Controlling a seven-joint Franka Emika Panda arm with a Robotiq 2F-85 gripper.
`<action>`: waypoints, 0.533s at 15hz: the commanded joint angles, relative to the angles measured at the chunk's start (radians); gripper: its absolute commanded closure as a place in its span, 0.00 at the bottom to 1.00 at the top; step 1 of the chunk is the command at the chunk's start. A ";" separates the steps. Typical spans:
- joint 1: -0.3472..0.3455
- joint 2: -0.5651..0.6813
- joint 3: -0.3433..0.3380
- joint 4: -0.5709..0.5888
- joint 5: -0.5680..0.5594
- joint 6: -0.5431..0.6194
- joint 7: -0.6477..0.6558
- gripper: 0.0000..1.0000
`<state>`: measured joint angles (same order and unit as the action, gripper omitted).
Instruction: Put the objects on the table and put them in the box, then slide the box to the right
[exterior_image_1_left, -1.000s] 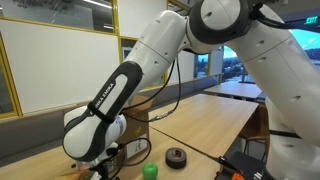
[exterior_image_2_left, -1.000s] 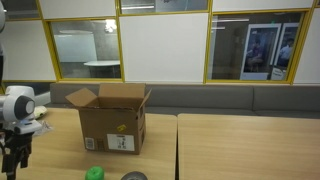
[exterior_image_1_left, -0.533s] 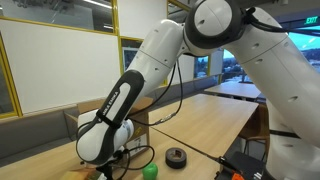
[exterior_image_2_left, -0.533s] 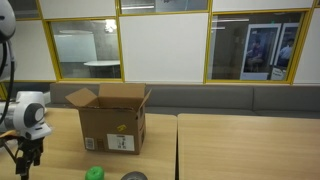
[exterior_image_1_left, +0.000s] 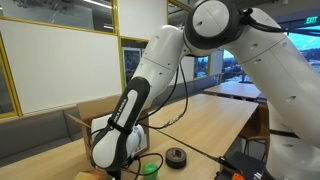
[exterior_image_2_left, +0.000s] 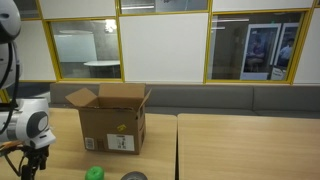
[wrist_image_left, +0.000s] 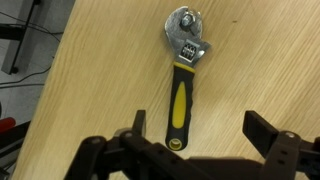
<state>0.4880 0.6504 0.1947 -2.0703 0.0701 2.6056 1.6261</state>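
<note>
We see the wrench (wrist_image_left: 183, 85) lying flat on the wooden table (wrist_image_left: 100, 70), its handle end between our gripper's (wrist_image_left: 197, 128) spread-apart fingers, metal head pointing away; nothing is grasped

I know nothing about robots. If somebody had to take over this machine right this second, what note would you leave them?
Gripper: open and empty, hovering just above the handle end of the metal wrench with a yellow-and-black handle, which lies flat on the wooden table.
Open brown cardboard box: upright on the table; its inside is not visible.
Small green object and black round ring-like object: on the table near the box, apart from each other.
Done: nothing visibly boxed.
Left: grasp the wrench, box all three items, then slide the box right.
</note>
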 joint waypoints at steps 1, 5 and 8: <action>-0.002 -0.002 0.022 -0.035 0.040 0.072 -0.032 0.00; -0.006 0.022 0.045 -0.040 0.063 0.095 -0.056 0.00; -0.015 0.052 0.062 -0.033 0.091 0.115 -0.084 0.00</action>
<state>0.4898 0.6750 0.2334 -2.1051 0.1145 2.6719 1.5946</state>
